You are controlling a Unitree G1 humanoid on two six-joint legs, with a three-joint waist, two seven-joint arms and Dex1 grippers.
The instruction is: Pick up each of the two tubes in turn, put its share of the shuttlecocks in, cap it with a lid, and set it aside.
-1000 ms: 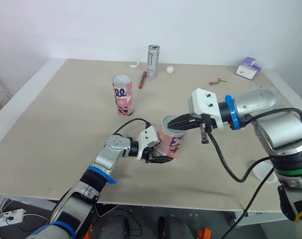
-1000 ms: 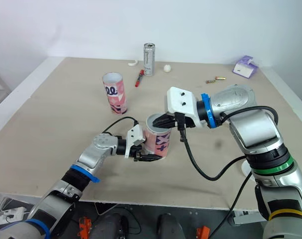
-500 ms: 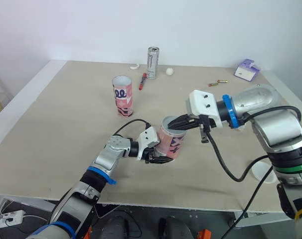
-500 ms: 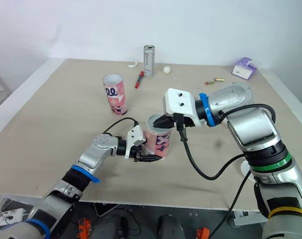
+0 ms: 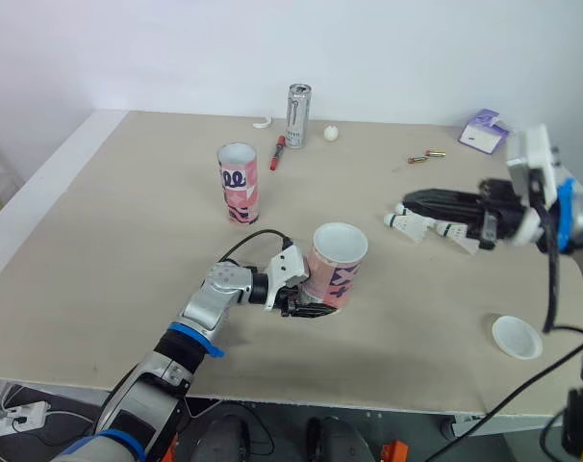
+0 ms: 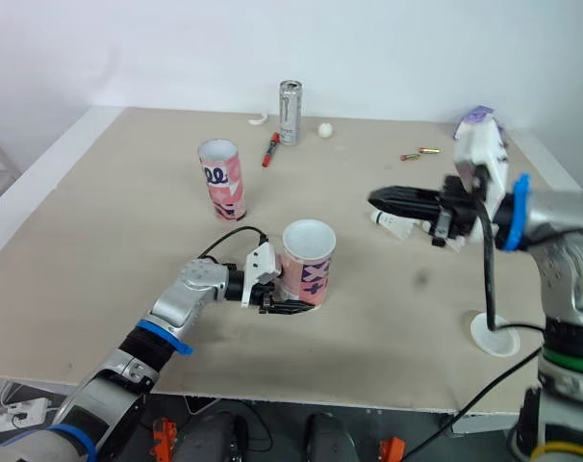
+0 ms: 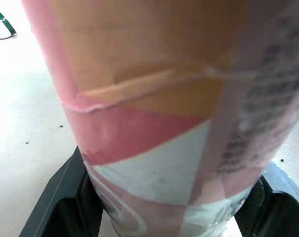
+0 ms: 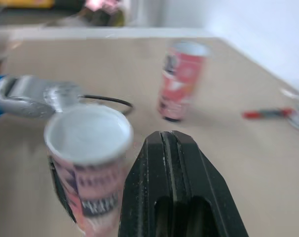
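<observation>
Head view: my left claw grips the near tube low down, at the front of the table. The other tube stands farther back. My right claw is near three shuttlecocks. A lid lies on my right.

Left wrist view: both fingers hug the tube.

Right wrist view: the right claw's fingers are pressed together, holding nothing.
</observation>
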